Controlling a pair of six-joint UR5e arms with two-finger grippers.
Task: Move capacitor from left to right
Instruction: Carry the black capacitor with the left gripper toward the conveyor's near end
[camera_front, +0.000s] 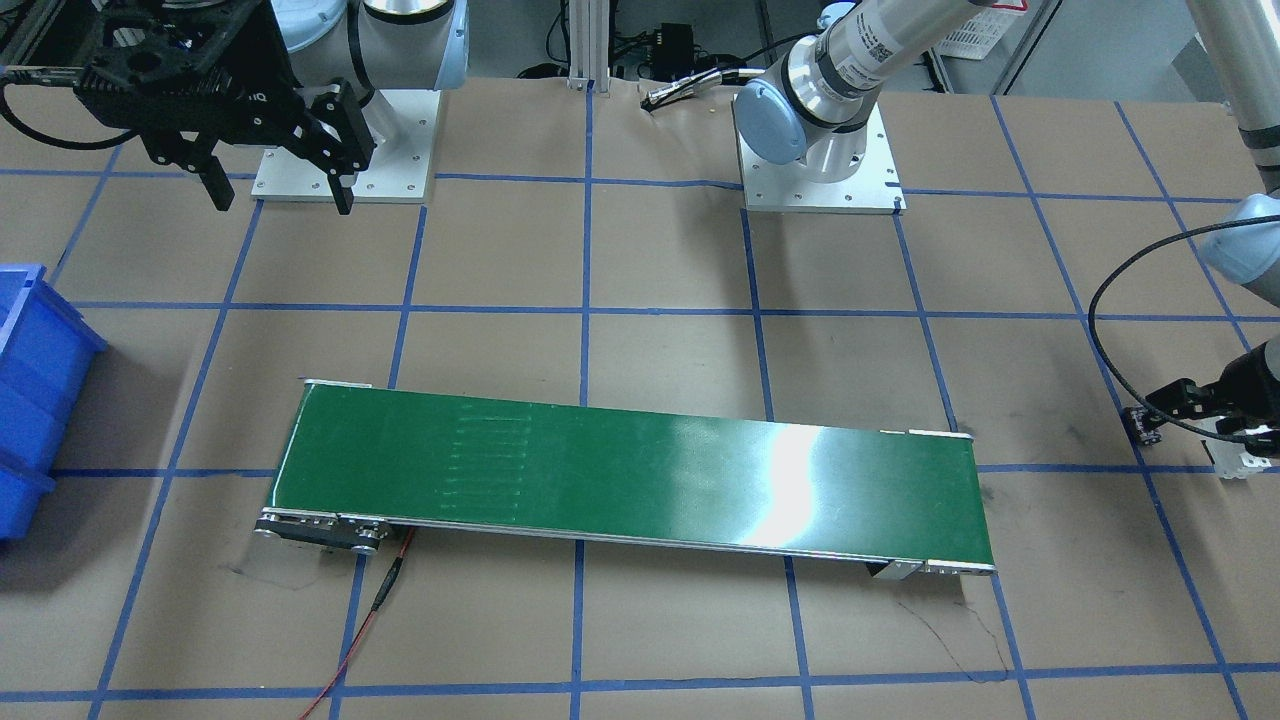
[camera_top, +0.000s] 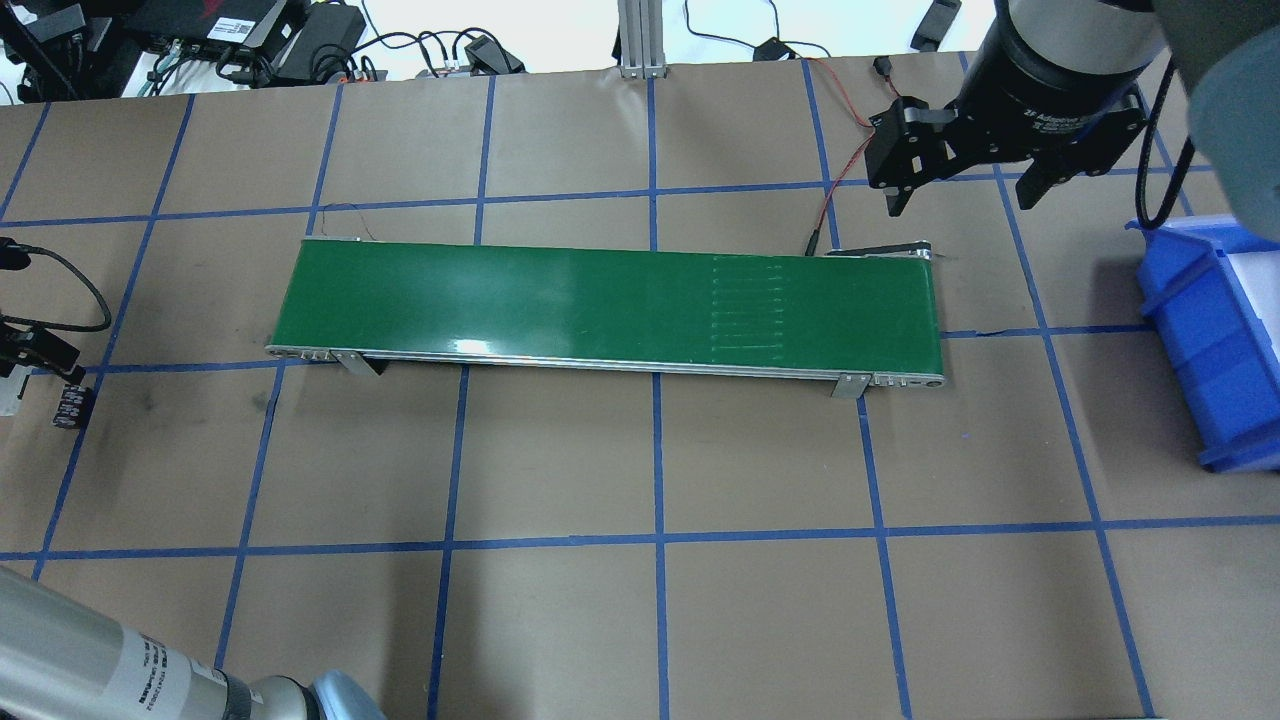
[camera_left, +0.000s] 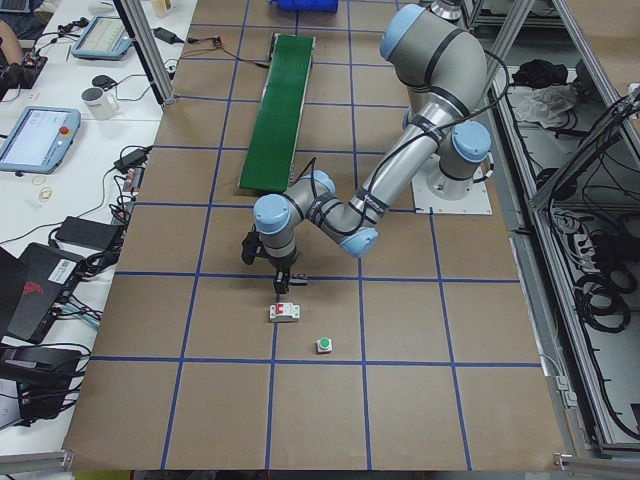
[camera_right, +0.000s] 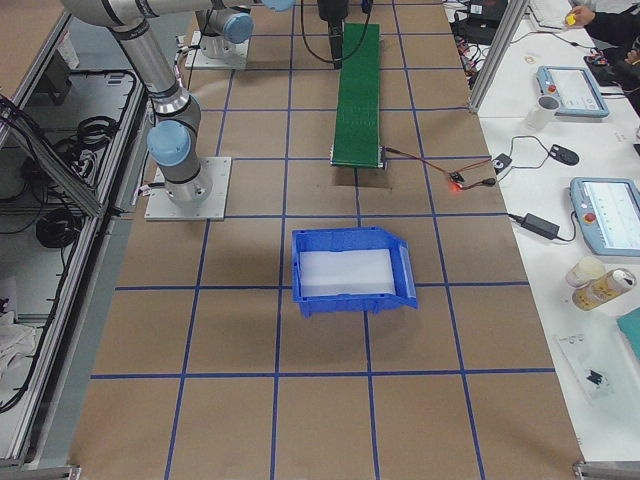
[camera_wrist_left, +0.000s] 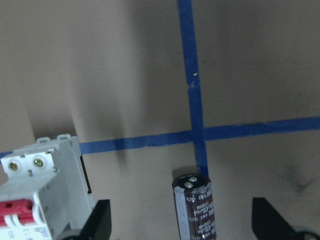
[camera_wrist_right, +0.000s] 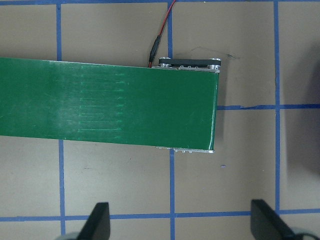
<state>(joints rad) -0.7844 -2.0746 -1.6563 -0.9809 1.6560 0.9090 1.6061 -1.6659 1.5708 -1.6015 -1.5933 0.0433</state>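
Observation:
The capacitor (camera_wrist_left: 196, 207), a small dark cylinder with whitish print, rests on the brown paper on a blue tape line, at the table's left end. My left gripper (camera_wrist_left: 182, 224) is open; its fingers (camera_wrist_left: 100, 220) are still above the capacitor, apart from it. The capacitor also shows in the front view (camera_front: 1143, 425) and the overhead view (camera_top: 72, 408). My right gripper (camera_top: 960, 200) is open and empty, above the table behind the right end of the green belt (camera_top: 600, 305).
A white circuit breaker (camera_wrist_left: 40, 192) with red switches stands just beside the left finger. A white-and-green push button (camera_left: 324, 346) lies further out. A blue bin (camera_top: 1210, 330) sits at the right end. A red wire (camera_front: 370, 620) runs from the belt.

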